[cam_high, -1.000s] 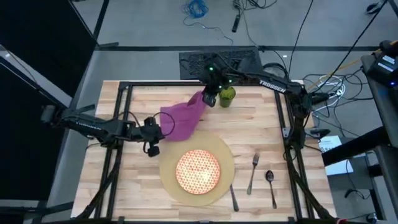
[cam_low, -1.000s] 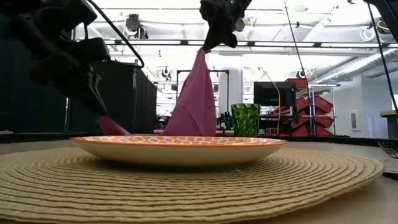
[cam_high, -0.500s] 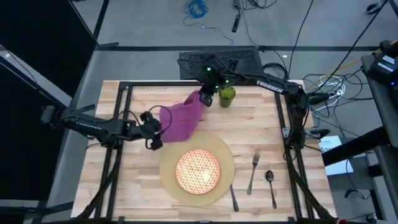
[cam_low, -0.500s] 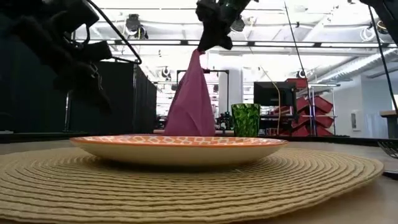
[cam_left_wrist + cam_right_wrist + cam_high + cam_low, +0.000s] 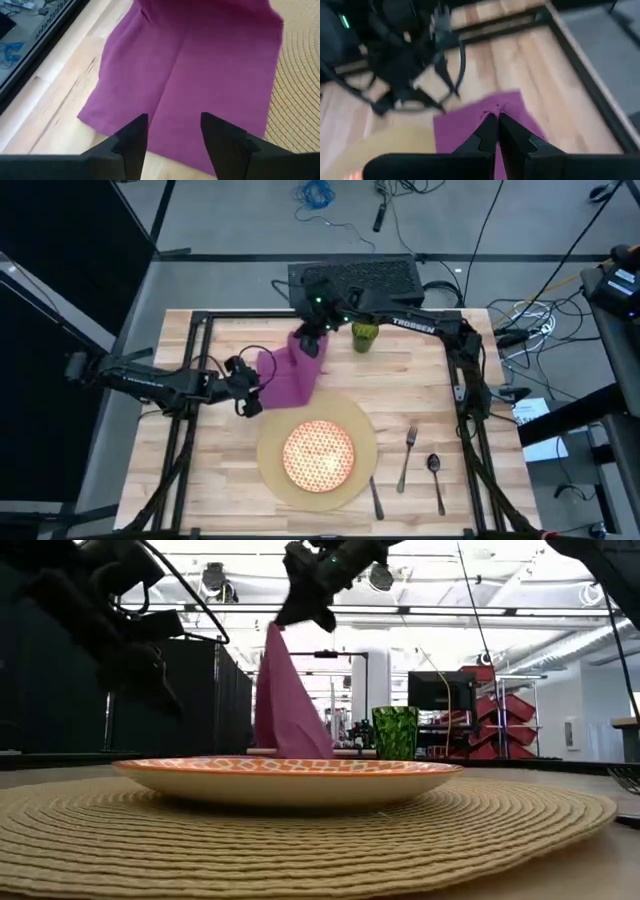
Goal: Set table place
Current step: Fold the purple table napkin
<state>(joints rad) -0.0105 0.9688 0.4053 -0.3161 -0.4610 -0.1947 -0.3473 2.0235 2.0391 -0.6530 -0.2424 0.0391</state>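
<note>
A purple napkin point(image 5: 285, 380) stands in a peak at the table's point(image 5: 200, 470) far middle, its lower part spread on the wood. My right gripper point(image 5: 308, 332) is shut on its top. My left gripper point(image 5: 248, 388) hovers open just left of the napkin's low edge point(image 5: 130, 120), with its fingers above the cloth and touching nothing. Nearer lies the round tan place mat point(image 5: 360, 430) with a red-and-cream plate point(image 5: 320, 455) on it. My right gripper pinches the napkin's topmost point point(image 5: 492, 111) between its two shut fingers, which come from above and point down. The cloth hangs below them in a narrow cone point(image 5: 285, 700). Its lower part rests on the table; one layer or several, I cannot tell.
A green cup point(image 5: 365, 335) stands right of the right gripper at the far edge. A fork point(image 5: 407, 455), a spoon point(image 5: 435, 475) and a knife point(image 5: 375, 498) lie right of the mat. Black frame bars run along the table's edges.
My right gripper has carried the napkin's top toward the table's left edge, away from the cup, and the peak now leans over the spread part. The napkin's low left corner, which a second ago reached my left gripper, has come away from it and dropped.
</note>
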